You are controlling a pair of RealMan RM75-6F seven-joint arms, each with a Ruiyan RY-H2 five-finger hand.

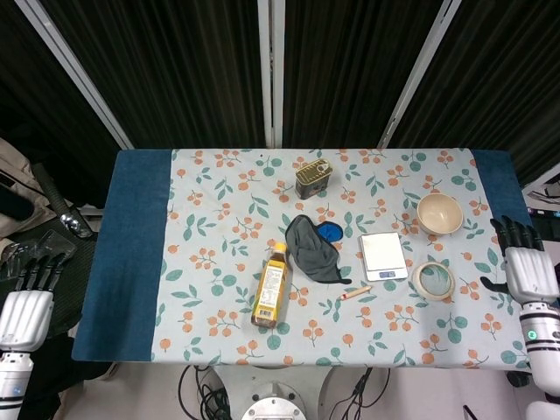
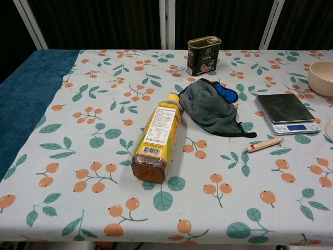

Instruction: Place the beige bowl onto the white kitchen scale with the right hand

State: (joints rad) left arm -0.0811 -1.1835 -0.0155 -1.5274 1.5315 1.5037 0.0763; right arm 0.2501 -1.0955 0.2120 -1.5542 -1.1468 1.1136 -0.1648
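The beige bowl (image 1: 439, 213) (image 2: 321, 78) stands upright and empty on the right side of the flowered cloth. In front of it and slightly to its left lies the white kitchen scale (image 1: 383, 255) (image 2: 287, 113), its top bare. My right hand (image 1: 523, 268) hovers off the table's right edge, level with the scale, fingers spread and holding nothing. Beyond the front left corner, my left hand (image 1: 25, 303) is open too. Neither hand shows in the chest view.
A roll of tape (image 1: 433, 280) lies just right of the scale, between it and my right hand. A small wooden stick (image 1: 355, 292), grey cloth (image 1: 312, 248), blue pouch (image 1: 330, 232), juice bottle on its side (image 1: 272, 287) and tin can (image 1: 312, 178) occupy the middle.
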